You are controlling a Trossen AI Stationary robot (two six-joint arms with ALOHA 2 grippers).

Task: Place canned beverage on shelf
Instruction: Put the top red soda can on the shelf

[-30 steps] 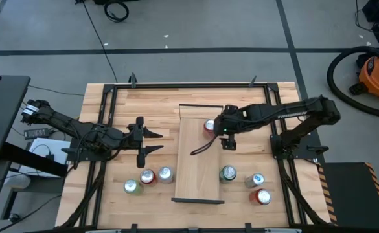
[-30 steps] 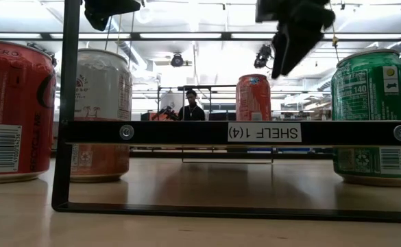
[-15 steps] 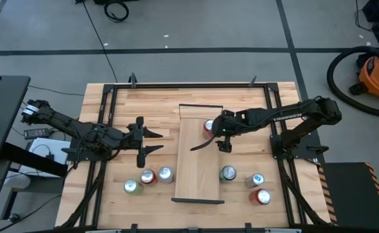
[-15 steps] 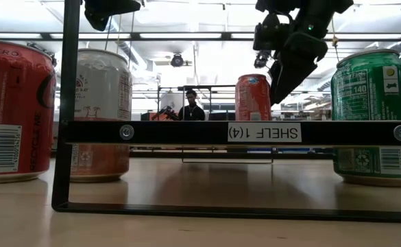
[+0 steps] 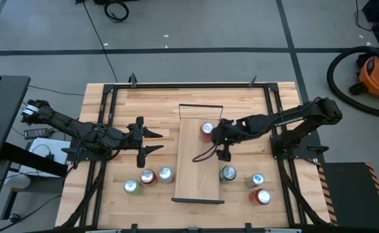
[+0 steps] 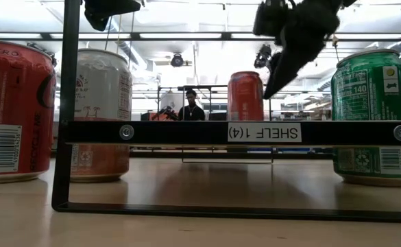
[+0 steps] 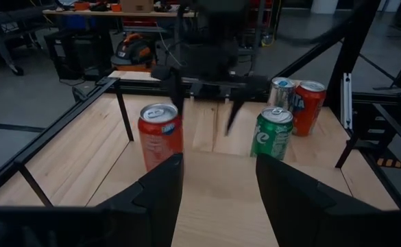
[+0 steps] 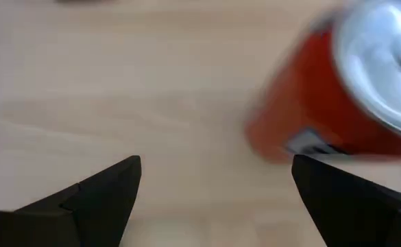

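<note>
Overhead first: your shelf (image 5: 199, 162) lies as a long light-wood plank down the middle of the slatted wooden tabletop (image 5: 157, 107), and a red can (image 5: 206, 129) stands upright on it near its far end. Your right gripper (image 5: 213, 149) hangs over the plank just beside that can, fingers spread wide and nothing between them. Your left gripper (image 5: 151, 142) waits over the tabletop left of the shelf, also spread and empty. Off the plank, three cans (image 5: 148, 179) cluster on the left near the front and a green can (image 5: 228, 173) stands just beside the shelf's right edge, with two more cans (image 5: 258, 188) farther right. At table height you see the black rail (image 6: 234, 132) labelled SHELF 1(4) across the front, the red can (image 6: 245, 96) standing behind it, and the right arm's dark fingers (image 6: 282, 65) hanging just beside the can's upper part, apart from it; a person (image 6: 192, 105) sits far back in the room. From your left wrist, the red can (image 7: 160, 134) stands upright on the plank beyond the left finger's tip, with the right arm above and behind it and a green can (image 7: 273, 134) to one side. From your right wrist, the fingers (image 8: 104, 189) stand far apart and the blurred red can (image 8: 337, 103) sits on the wood beyond one of them, not between them.
</note>
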